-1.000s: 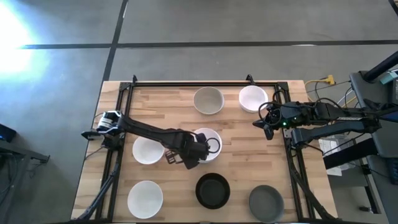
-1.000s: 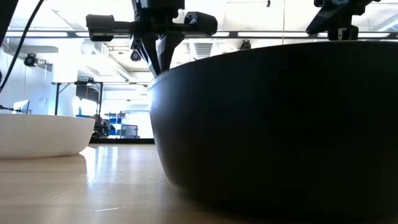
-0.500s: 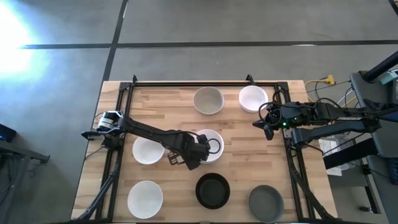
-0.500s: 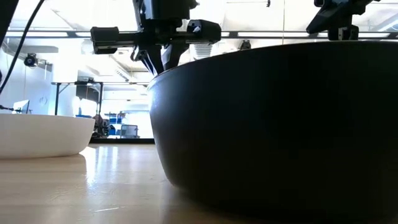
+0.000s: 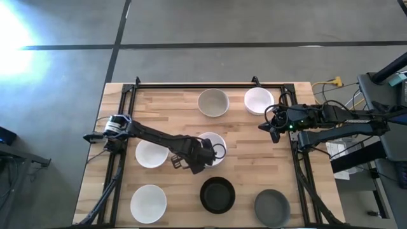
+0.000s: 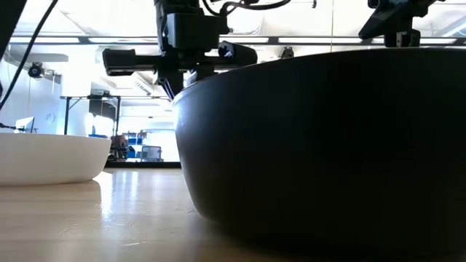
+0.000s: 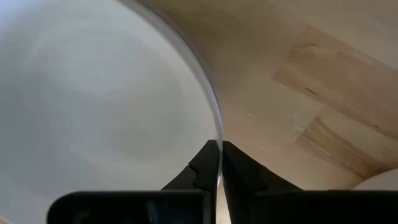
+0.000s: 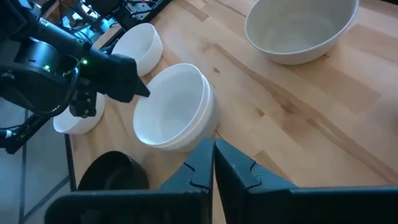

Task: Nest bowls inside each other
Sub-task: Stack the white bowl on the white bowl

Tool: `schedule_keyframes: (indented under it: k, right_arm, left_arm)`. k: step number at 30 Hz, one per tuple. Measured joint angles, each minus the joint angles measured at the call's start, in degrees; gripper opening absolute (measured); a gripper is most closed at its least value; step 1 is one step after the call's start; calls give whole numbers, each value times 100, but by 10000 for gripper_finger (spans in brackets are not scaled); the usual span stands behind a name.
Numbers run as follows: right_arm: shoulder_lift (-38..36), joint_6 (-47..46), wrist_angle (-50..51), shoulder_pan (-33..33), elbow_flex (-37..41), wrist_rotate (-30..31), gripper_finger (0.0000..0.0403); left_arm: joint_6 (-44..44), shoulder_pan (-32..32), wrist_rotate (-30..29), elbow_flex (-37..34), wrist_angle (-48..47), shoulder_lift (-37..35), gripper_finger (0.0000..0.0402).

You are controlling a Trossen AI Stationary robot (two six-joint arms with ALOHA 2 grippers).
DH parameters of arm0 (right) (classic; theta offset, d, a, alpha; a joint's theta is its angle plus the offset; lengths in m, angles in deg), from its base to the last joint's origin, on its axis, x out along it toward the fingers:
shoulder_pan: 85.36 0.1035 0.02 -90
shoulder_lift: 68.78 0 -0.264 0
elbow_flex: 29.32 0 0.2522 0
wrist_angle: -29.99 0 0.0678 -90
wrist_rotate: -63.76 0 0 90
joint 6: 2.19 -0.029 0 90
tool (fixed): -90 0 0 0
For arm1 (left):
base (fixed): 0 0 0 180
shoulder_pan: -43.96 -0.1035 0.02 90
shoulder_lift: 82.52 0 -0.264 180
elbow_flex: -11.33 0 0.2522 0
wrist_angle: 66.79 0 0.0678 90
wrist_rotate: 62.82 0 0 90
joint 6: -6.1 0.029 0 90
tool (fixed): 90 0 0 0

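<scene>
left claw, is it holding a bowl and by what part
Yes. The left claw is shut on the rim of the white bowl at mid-table, which sits tilted in the right wrist view. The right claw holds nothing.

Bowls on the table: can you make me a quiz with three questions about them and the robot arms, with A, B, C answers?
1. Where is the black bowl?
A. Between the corner white bowl and the dark grey bowl
B. Inside a beige bowl
C. Off the table

2. What colour is the bowl that the left fingers pinch?
A. Black
B. Dark grey
C. White

3. How are the right fingers?
A. Spread wide
B. Shut, holding nothing
C. Shut on a bowl

Answers:
1 A: the high view shows it in one row with those two, one on each side.
2 C: the left wrist view shows the fingers closed on the rim of the middle white bowl.
3 B: the right wrist view shows them pressed together with nothing between, at the table's right edge.
</scene>
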Motion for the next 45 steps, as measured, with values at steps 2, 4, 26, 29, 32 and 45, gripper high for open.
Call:
schedule_keyframes:
  k: [2,4,26,29,32,45]
  right_arm:
    - [-2,-35,0,-2,0,-22,9]
    - [0,-42,0,0,0,-38,9]
    - [0,-133,0,0,0,-44,9]
    - [0,-149,0,22,0,-66,9]
    - [0,-147,0,37,0,-70,9]
    - [0,-35,3,35,11,-42,9]
  left_arm:
    - [0,0,-1,0,-5,32,0]
    - [0,4,-7,2,1,20,0]
    - [-221,-15,-118,173,-197,-179,132]
    - [-729,-99,-12,162,-635,-347,147]
    - [-1341,-250,375,99,-1047,-586,152]
    - [-2418,-1458,1109,-1607,-977,-2632,153]
